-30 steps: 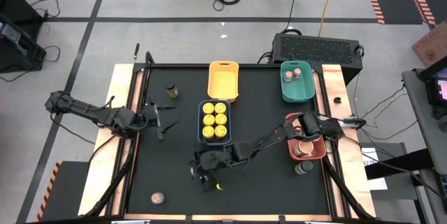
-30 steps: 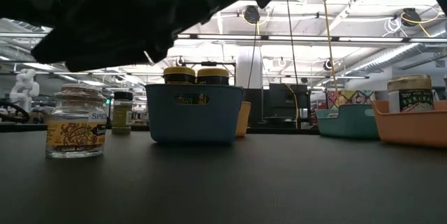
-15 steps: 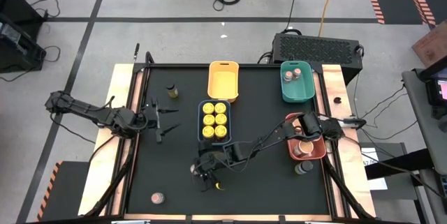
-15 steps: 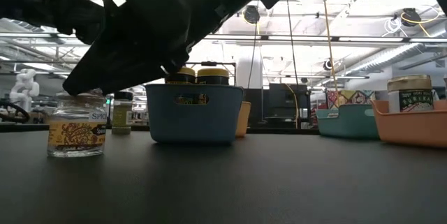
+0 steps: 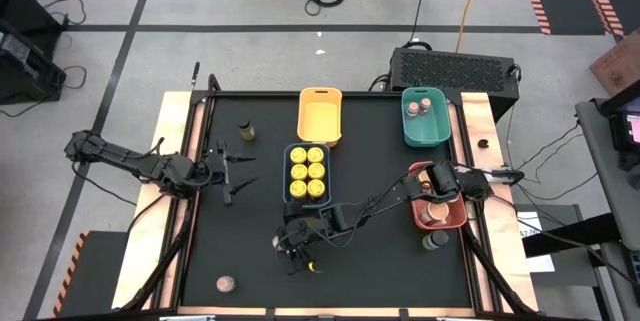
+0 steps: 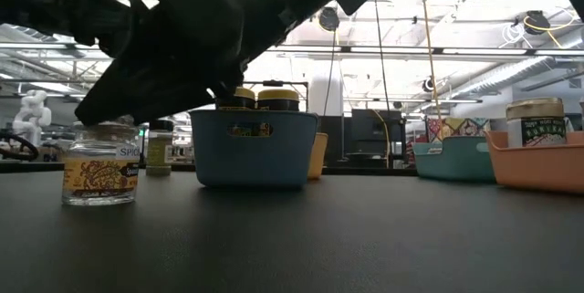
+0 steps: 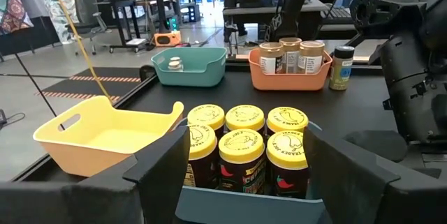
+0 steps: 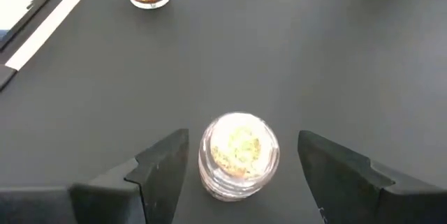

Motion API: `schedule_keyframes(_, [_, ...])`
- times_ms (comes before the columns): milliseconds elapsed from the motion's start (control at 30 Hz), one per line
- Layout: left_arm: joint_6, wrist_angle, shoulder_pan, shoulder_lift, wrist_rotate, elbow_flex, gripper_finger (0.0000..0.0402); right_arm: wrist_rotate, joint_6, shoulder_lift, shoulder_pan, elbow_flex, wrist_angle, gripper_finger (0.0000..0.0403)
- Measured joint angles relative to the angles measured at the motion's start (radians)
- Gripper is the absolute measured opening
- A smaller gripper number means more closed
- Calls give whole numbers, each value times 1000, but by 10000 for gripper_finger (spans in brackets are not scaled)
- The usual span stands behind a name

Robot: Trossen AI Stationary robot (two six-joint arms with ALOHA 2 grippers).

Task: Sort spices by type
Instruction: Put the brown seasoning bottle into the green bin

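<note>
A small glass spice jar (image 8: 239, 154) with a pale top stands by its base on the black table near the front edge; the low view shows its label (image 6: 99, 170). My right gripper (image 5: 292, 249) slants down over it, open. Its fingers (image 8: 164, 158) stand on either side of the jar, each with a gap to the glass. My left gripper (image 5: 236, 173) hovers level at the table's left side, open and holding nothing. It faces the blue tray (image 7: 209, 210), which holds several yellow-lidded jars (image 7: 242, 147).
Along the far edge are a yellow tray (image 5: 320, 116) and a green tray (image 5: 425, 131) with two jars. A red tray (image 5: 418, 216) with jars is at the right, with one jar (image 5: 433, 241) beside it. Loose jars stand far left (image 5: 245, 131) and near left (image 5: 226, 283).
My right gripper has tipped its fingers downward, and they now stand about the top of the jar on the table. The jar has not moved.
</note>
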Motion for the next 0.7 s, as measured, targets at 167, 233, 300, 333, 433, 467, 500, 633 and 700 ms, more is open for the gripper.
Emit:
schedule_keyframes(167, [0, 0, 0, 0, 0, 0, 281, -9, -11, 0, -6, 0, 0, 263])
schedule_keyframes(233, [-1, 0, 0, 0, 1, 0, 281, -46, -11, 0, -13, 0, 7, 263])
schedule_keyframes(300, [-1, 0, 0, 0, 8, 0, 281, -51, -12, 17, -17, 0, 50, 263])
schedule_keyframes(333, [-1, 0, 0, 0, 10, 0, 281, -54, -13, 21, -17, 0, 61, 263])
schedule_keyframes(433, [-1, 0, 0, 0, 11, 0, 281, -73, -19, 34, -20, 1, 75, 263])
schedule_keyframes(467, [-1, 0, 0, 0, 11, 0, 281, -71, -24, 35, -21, 2, 74, 263])
schedule_keyframes(500, [0, 0, 0, 0, 11, 0, 281, -71, -25, 35, -20, 2, 69, 263])
schedule_keyframes(633, [0, -2, 0, 1, 16, 0, 281, -72, -22, 35, -22, 2, 68, 263])
schedule_keyframes(700, [0, -2, 0, 1, 38, 0, 281, -74, -12, 35, -23, 2, 66, 263])
